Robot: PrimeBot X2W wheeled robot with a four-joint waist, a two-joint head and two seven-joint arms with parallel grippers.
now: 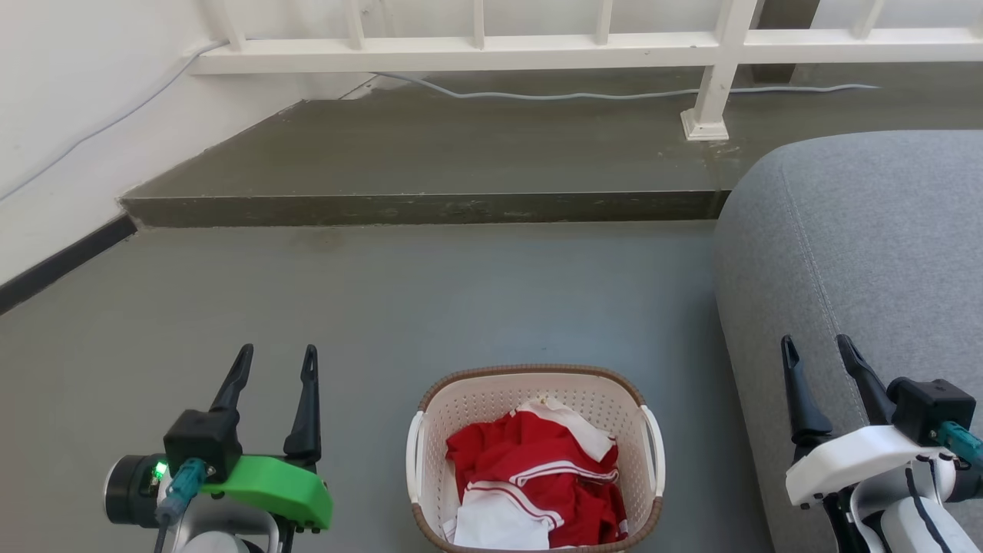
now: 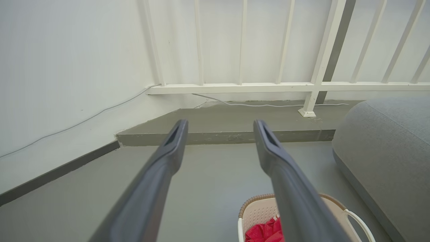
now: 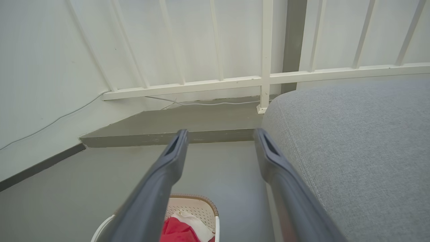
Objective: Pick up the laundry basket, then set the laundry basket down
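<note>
Laundry basket (image 1: 530,399), perforated plastic (woven-look rim)

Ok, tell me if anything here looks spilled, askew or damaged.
Nothing stands out. The laundry basket sits upright on the floor, clothes inside, none spilled. Left gripper and right gripper are open, apart from it.

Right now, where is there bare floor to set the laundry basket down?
Widest bare floor: ahead of the laundry basket, up to the raised step, wall to sofa. Also bare between basket and left hand. Crowded on its right, by the sofa.
</note>
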